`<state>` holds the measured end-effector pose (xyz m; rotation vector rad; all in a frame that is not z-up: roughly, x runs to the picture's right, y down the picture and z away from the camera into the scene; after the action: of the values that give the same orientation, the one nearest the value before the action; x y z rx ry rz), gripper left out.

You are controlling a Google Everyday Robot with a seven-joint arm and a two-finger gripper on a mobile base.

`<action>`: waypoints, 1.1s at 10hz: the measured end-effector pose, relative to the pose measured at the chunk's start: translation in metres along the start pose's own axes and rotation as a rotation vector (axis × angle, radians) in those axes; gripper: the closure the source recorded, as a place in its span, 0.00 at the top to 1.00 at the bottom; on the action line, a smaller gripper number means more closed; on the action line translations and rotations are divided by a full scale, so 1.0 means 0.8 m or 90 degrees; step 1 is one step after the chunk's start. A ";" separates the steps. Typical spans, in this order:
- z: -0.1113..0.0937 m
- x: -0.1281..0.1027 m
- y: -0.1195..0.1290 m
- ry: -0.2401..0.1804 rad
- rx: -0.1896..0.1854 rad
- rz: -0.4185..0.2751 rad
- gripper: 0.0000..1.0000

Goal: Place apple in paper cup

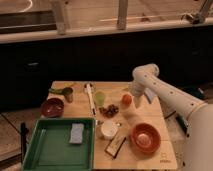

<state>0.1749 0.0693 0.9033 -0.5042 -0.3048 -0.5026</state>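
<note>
- Gripper (135,96) hangs over the table's (156,124) far right part, just beside the apple (127,99); it holds nothing.
- Apple is right of the grapes (110,110).
- Paper cup (108,130) stands nearer the front, apart from the apple.

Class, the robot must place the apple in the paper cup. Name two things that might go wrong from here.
1. The gripper hangs right beside the apple; a slightly off approach may nudge the round fruit and roll it away.
2. The grapes lie between the apple and the paper cup; a low carry might sweep them.
</note>
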 end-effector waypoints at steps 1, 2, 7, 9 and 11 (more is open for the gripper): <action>0.002 0.000 0.000 -0.002 -0.001 -0.006 0.80; 0.004 -0.002 -0.002 -0.006 -0.002 -0.014 0.80; 0.016 -0.004 -0.005 -0.021 -0.006 -0.049 0.80; 0.020 -0.005 -0.007 -0.028 -0.007 -0.060 0.80; 0.023 -0.005 -0.007 -0.035 -0.008 -0.066 0.80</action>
<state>0.1656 0.0764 0.9188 -0.5168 -0.3817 -0.5916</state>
